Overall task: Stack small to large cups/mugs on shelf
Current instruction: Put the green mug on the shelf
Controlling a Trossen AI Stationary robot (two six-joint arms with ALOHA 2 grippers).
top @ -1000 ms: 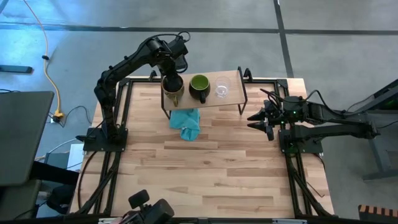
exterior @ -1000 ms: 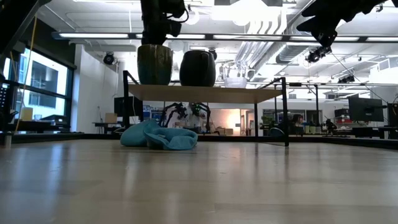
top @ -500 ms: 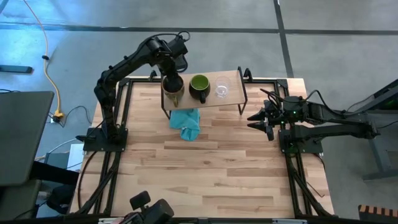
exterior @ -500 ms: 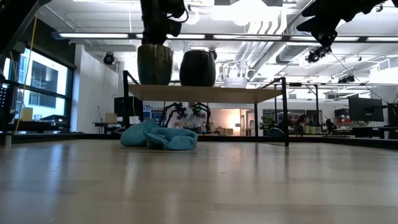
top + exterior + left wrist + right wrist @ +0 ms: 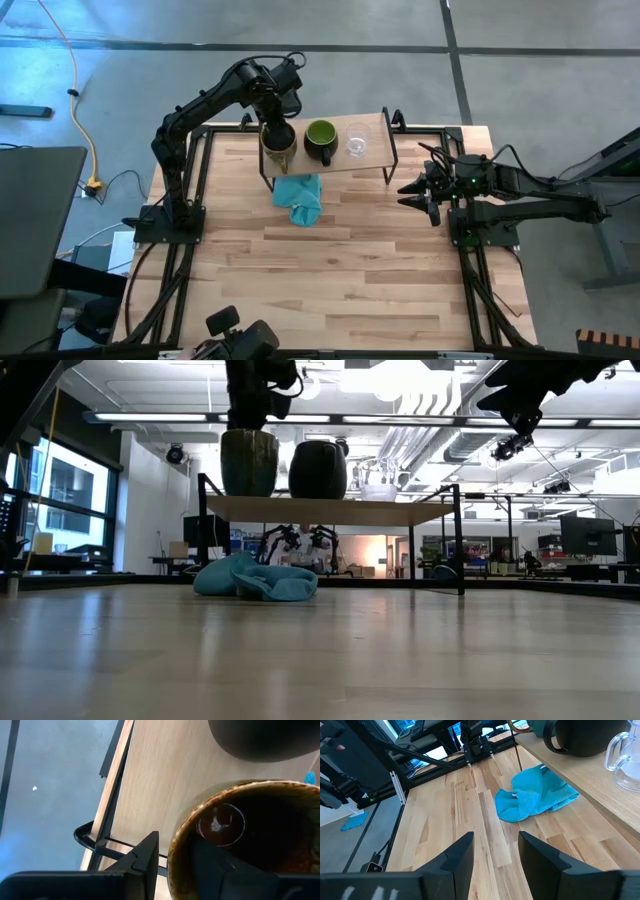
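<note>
On the shelf (image 5: 372, 158) stand the brown mug (image 5: 277, 141) at its left end, the green-lined dark mug (image 5: 321, 139) in the middle and the clear glass cup (image 5: 357, 143) to the right, each on its base. My left gripper (image 5: 276, 128) is above the brown mug and points down. It is open, with one finger inside the mug (image 5: 250, 835) and one outside its rim. My right gripper (image 5: 416, 194) is open and empty, above the table to the right of the shelf. My left gripper comes from above and stands astride the brown mug's rim (image 5: 172, 865). One finger (image 5: 215, 870) is inside and the other (image 5: 147, 857) outside. A strip of shelf shows between the outer finger and the wall. I cannot tell whether the inner finger touches. The mug stands upright on the shelf.
A crumpled teal cloth (image 5: 300, 196) lies on the table just in front of the shelf, below the brown mug. It also shows in the right wrist view (image 5: 535, 795). The wooden tabletop (image 5: 330, 280) stretches bare toward the near edge.
</note>
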